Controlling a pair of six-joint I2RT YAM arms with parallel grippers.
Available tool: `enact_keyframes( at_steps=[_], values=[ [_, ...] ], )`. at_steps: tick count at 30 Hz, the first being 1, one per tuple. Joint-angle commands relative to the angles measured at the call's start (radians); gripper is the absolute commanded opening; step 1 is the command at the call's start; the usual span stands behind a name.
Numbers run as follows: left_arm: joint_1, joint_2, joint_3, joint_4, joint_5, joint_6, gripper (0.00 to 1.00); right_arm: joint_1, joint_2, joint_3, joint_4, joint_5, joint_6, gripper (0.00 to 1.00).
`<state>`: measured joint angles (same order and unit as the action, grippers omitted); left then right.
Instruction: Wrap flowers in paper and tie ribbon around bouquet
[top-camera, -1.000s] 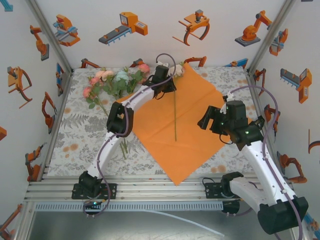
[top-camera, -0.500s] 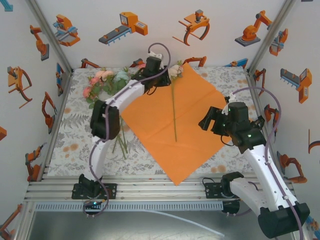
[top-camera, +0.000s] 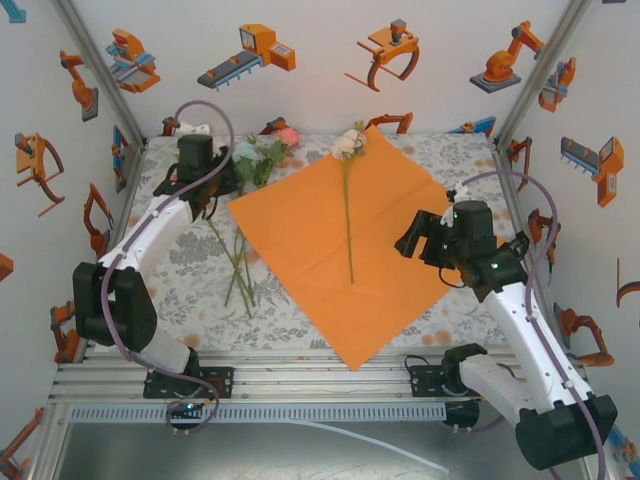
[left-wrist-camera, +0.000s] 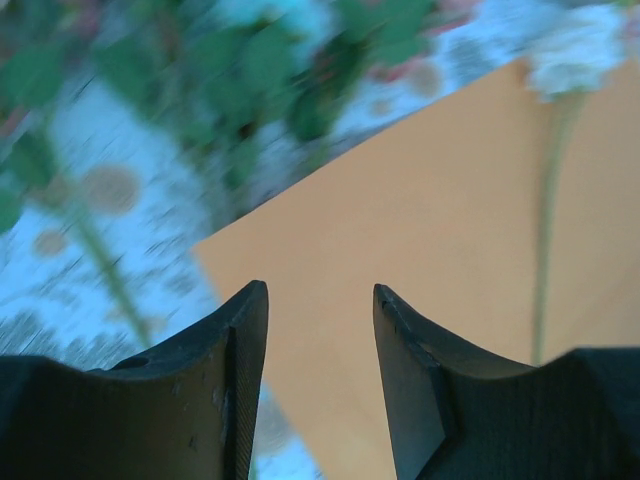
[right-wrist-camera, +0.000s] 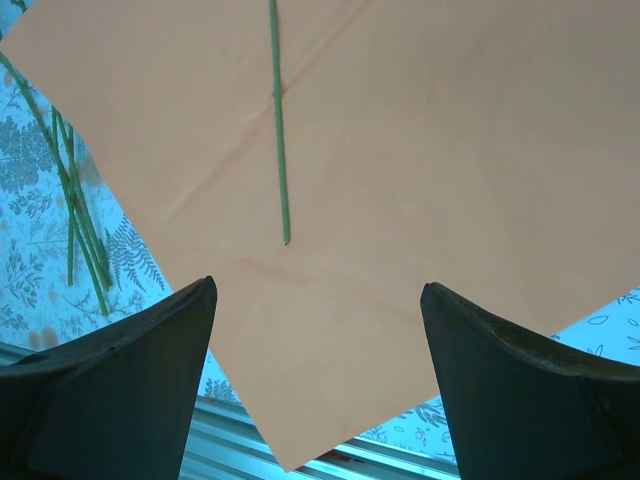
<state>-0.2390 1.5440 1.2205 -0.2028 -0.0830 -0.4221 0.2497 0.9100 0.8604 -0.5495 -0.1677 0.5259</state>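
Your left arm (top-camera: 150, 230) has swung off the paper (top-camera: 400, 230) to the flowers (top-camera: 255, 155); left fingers (left-wrist-camera: 240, 340) half-open, right fingers (right-wrist-camera: 150, 340) wide, both empty. A careless grab could snag tangled stems.

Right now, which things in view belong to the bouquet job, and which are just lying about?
Job:
orange paper
single white flower, lying on the paper
bunch of flowers, on the cloth at the paper's far-left edge

Lying about:
floral tablecloth
robot stickers on the walls
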Motion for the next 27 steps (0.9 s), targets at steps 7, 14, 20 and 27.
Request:
enact_keyframes(
  at_steps=[7, 14, 20, 27],
  values=[
    [0.12, 0.062, -0.033, -0.171, -0.113, -0.06, 0.44, 0.005, 0.028, 0.014, 0.043, -0.027, 0.02, 0.75],
    [0.135, 0.295, 0.148, -0.308, -0.187, -0.044, 0.44, 0.006, 0.009, 0.01, 0.028, -0.014, 0.017, 0.75],
    [0.135, 0.432, 0.25, -0.337, -0.185, -0.027, 0.44, 0.005, -0.005, 0.0, 0.023, -0.002, 0.016, 0.75],
    [0.133, 0.523, 0.301, -0.389, -0.185, -0.036, 0.36, 0.005, 0.003, 0.002, 0.023, 0.005, 0.014, 0.76]
  ],
)
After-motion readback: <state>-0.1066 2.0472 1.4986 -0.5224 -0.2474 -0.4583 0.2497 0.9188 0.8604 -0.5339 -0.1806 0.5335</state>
